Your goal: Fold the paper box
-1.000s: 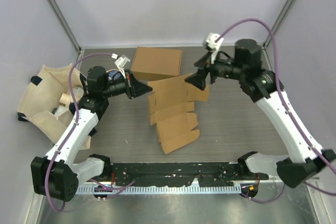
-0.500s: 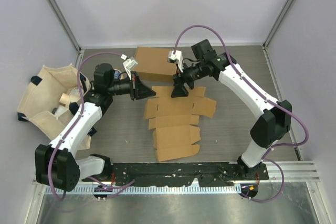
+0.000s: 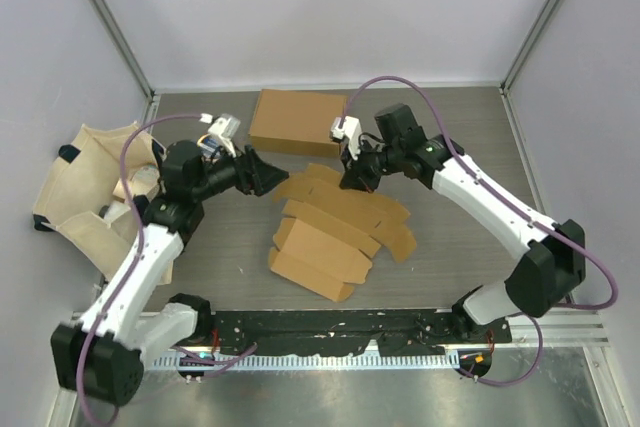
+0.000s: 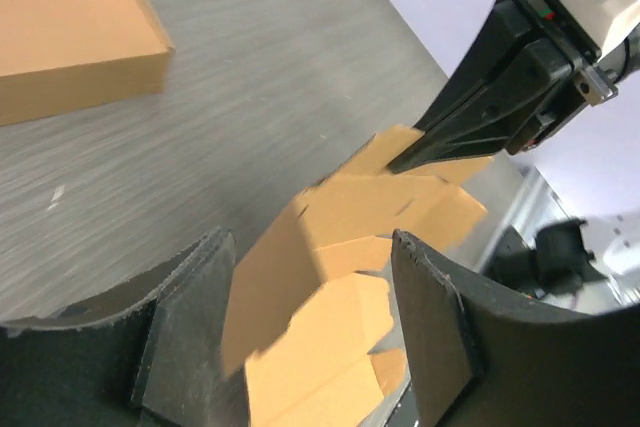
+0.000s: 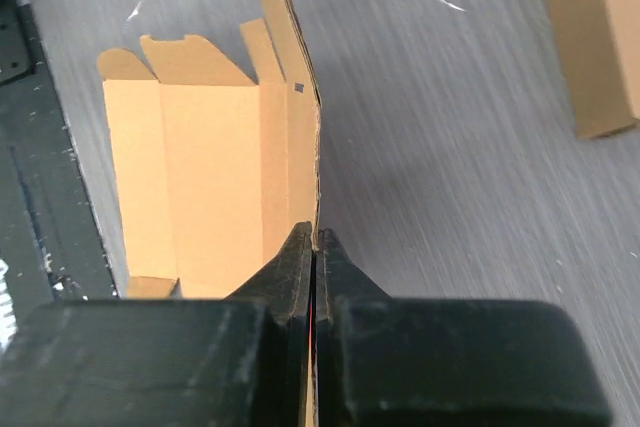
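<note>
At the far left a slumped cloth bag of cream fabric with dark trim lies on the grey, wood-grained tabletop. Beside it the left fingers point at the left edge of the paper box, a flat brown cardboard blank with scored panels and rounded tabs. It lies mid-tabletop, partly creased, its far panels held up off the table by the right fingers. Behind it sits a closed cardboard box, rectangular and smooth. The right fingers meet the blank's far edge.

The overhead view does not show how either pair stands; the wrist cameras do. From the left wrist, the left fingers are matte black and spread wide, the blank showing in the gap between them. I cannot tell whether they touch it. The same view shows the right fingers as a black wedge on a raised flap, with the closed box at upper left. From the right wrist, the right fingers are pinched tight on the blank's thin upright edge, whose corrugated section is visible only here.
</note>
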`<state>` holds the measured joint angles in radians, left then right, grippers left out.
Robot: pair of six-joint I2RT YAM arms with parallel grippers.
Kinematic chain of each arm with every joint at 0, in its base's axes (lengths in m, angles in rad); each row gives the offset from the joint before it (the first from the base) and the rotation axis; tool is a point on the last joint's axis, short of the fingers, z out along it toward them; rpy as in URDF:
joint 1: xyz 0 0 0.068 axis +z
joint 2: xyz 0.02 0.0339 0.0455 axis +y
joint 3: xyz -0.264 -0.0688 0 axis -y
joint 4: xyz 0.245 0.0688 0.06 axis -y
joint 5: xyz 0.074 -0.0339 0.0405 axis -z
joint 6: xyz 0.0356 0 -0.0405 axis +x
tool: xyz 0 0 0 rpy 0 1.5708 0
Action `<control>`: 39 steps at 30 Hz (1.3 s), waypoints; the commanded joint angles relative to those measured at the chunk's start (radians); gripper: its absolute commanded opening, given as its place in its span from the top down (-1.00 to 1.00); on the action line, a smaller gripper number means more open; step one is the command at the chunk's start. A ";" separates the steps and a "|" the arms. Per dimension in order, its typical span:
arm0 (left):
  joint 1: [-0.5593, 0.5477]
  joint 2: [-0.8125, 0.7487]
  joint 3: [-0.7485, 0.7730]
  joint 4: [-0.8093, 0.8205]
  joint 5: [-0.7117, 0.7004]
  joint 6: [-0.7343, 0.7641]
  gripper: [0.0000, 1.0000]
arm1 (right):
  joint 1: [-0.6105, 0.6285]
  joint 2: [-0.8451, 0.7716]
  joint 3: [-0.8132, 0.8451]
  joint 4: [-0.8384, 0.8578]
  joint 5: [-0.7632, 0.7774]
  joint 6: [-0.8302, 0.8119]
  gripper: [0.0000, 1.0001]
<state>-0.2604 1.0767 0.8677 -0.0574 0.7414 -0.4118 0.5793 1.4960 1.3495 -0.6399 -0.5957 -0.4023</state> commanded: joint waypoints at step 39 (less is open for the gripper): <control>-0.438 0.357 -0.122 0.173 -0.766 0.048 -0.38 | -0.130 0.247 0.151 -0.081 -0.113 -0.049 0.98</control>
<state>-0.7002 1.3865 0.6922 0.0677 -0.0795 -0.3637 0.4538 1.7420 1.4540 -0.7380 -0.7013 -0.4469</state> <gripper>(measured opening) 0.704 0.046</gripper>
